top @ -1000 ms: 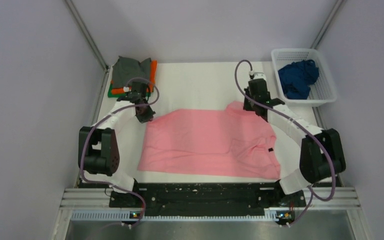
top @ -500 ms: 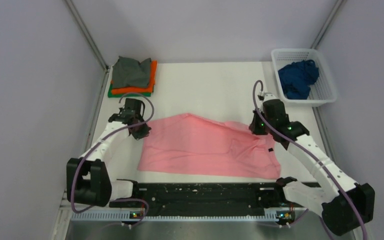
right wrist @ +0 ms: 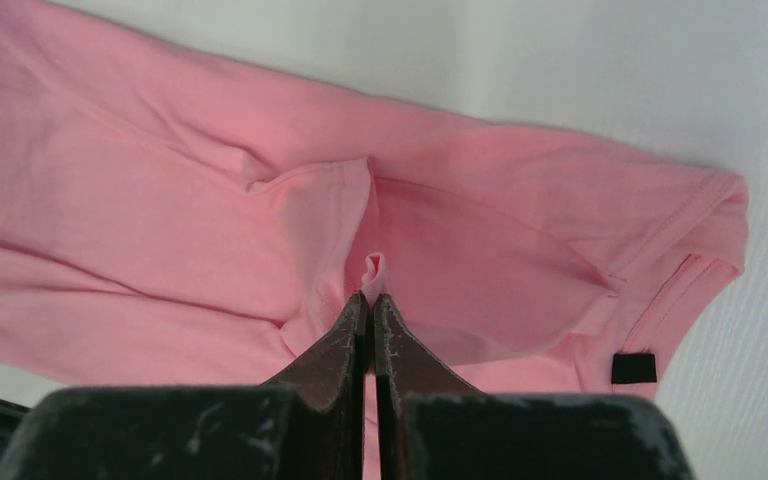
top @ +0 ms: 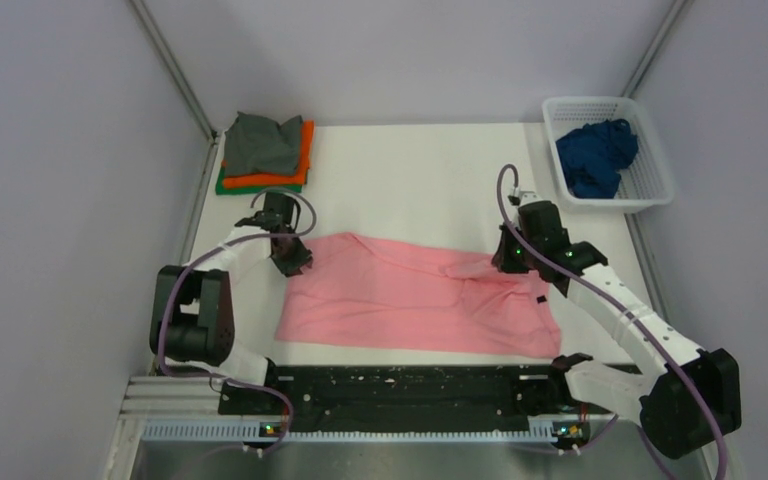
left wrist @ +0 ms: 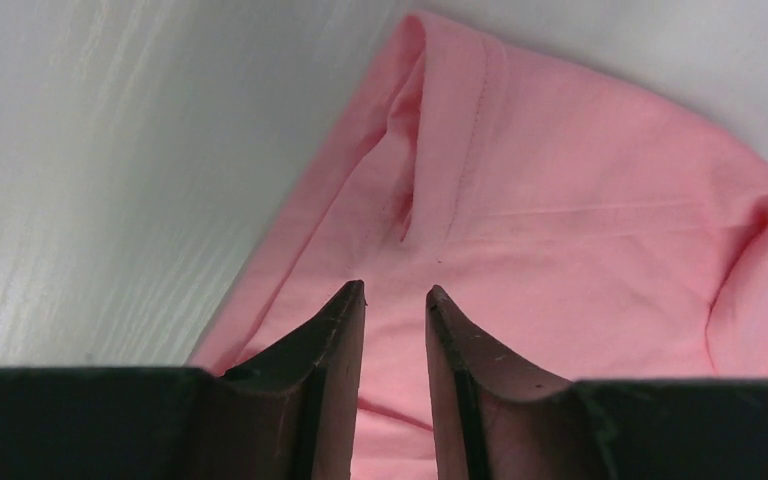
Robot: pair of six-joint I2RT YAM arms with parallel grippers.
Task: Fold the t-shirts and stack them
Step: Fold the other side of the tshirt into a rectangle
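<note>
A light pink t-shirt point(top: 410, 300) lies across the middle of the table, its far edge folded toward the near side. My left gripper point(top: 293, 262) is over the shirt's far left corner; in the left wrist view point(left wrist: 395, 292) its jaws stand a little apart above the pink cloth point(left wrist: 580, 230). My right gripper point(top: 512, 262) is shut on a pinch of pink cloth point(right wrist: 372, 270) near the shirt's right end, by the dark neck label point(right wrist: 633, 368). Folded grey, orange and green shirts point(top: 265, 150) are stacked at the far left. A dark blue shirt point(top: 594, 155) lies crumpled in the basket.
A white lattice basket point(top: 650, 180) stands at the far right corner. Grey walls close in the table on the left, back and right. The black arm rail point(top: 400, 385) runs along the near edge.
Both grippers have pulled the shirt's far edge toward the near side over the last second, so the shirt is narrower. The left gripper's jaws now stand apart over the cloth.
</note>
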